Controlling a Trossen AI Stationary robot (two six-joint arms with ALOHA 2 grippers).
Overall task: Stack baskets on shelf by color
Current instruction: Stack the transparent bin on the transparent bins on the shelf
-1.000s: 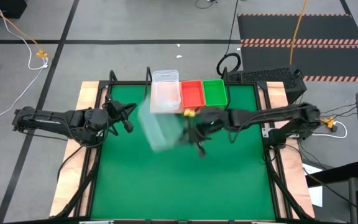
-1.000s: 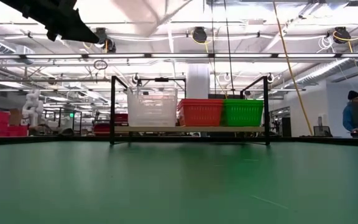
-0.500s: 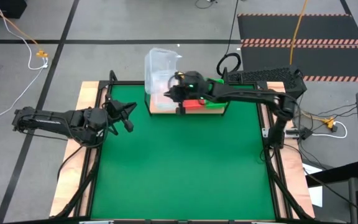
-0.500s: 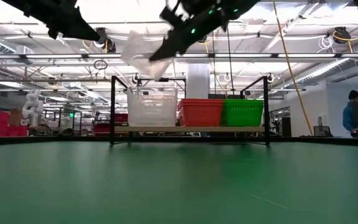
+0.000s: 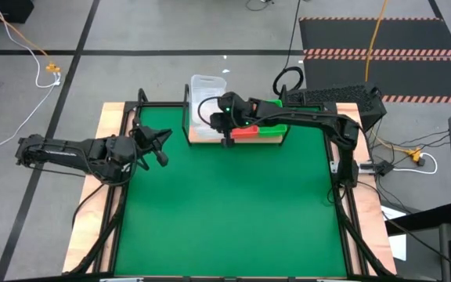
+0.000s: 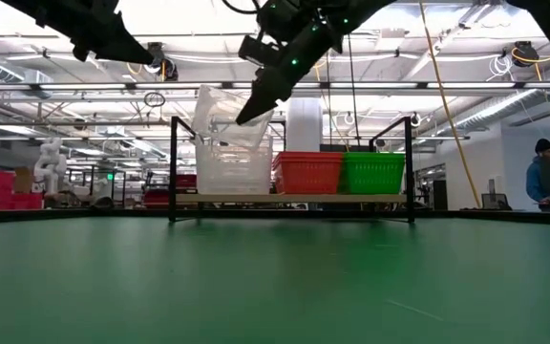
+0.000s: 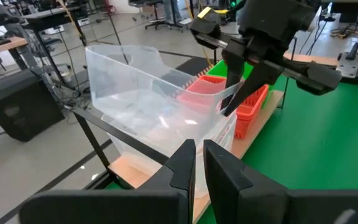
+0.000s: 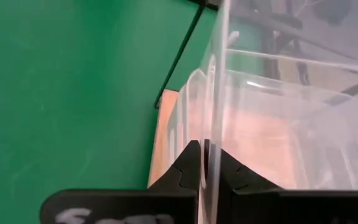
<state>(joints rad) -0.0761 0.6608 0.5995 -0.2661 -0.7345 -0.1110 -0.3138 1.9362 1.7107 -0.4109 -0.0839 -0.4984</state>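
Observation:
The shelf (image 5: 196,140) (image 6: 294,199) stands at the table's far edge. On it, side by side, are a clear stack (image 6: 234,170), a red-orange stack (image 6: 306,173) and a green stack (image 6: 372,172). My right gripper (image 5: 227,130) (image 8: 204,155) reaches over the shelf, shut on another clear basket (image 5: 206,95) (image 6: 220,117) (image 7: 148,99). That basket sits tilted on top of the clear stack. My left gripper (image 5: 160,146) (image 7: 197,163) waits shut over the table's left side, fingers pointing toward the shelf. My right gripper pinches the clear basket's side wall (image 8: 215,93) (image 7: 224,99) at its rim, on the side toward the green mat, one finger (image 7: 232,102) inside and one outside. The fingers slant down from above. The basket is tilted, its lower part (image 6: 225,145) on the clear stack.
Green mat (image 5: 225,211) covers the table in front of the shelf. The shelf's black frame posts (image 6: 173,167) (image 6: 410,167) rise at both ends. Light wooden boards (image 5: 92,204) edge the table left and right. A person (image 6: 545,172) stands far off in the room.
My right arm has swung the clear basket from over the middle of the mat toward the far edge, above the shelf, then lowered it onto the clear stack. The basket has stayed in the shut fingers and is still tilted.

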